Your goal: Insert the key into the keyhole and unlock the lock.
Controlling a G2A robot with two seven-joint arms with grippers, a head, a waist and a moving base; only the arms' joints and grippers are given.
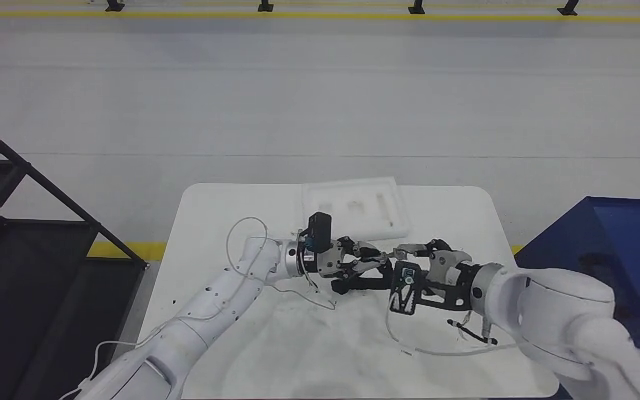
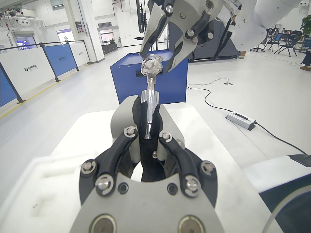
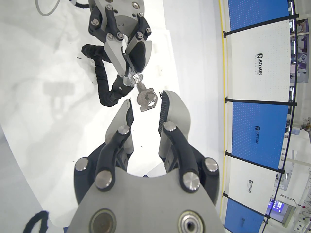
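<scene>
Your left hand [image 2: 147, 105] clenches the lock [image 2: 150, 98], key [image 2: 151, 67] seated in its keyhole [image 3: 136, 75], while your right hand [image 3: 146, 97] sits released, fingers either side of the key's head.

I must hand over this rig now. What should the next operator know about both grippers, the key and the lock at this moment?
Left gripper: shut on the lock, holding it up.
Right gripper: open, jaws on either side of the key, not clamped on it.
The key's blade sits in the keyhole, its head pointing toward the right gripper.
Done: key inserted.
Left: grip the head and turn it. I cannot tell whether the lock is already unlocked.
</scene>
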